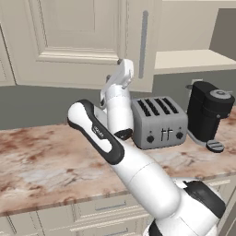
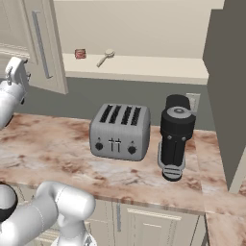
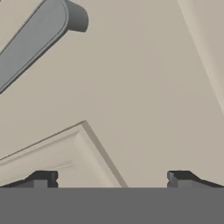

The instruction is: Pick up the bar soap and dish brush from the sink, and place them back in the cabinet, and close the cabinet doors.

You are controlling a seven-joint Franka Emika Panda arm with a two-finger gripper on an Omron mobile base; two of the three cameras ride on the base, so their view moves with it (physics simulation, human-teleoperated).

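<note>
The tool [image 3: 111, 177] is spread wide with nothing between its tips, right up against the cream face of the cabinet door [image 1: 78, 41], near the corner of its raised panel and just below the end of the silver handle [image 3: 33, 41]. That door stands swung out over the desk [image 2: 57, 153]. Inside the open cabinet [image 2: 144, 69], the soap [image 2: 80, 54] and the brush [image 2: 105, 57] lie on the shelf near its left end, a little apart; the shelf to their right is bare. On the desk below, the toaster [image 2: 120, 132] and the coffee maker [image 2: 175, 137] stand close together.
</note>
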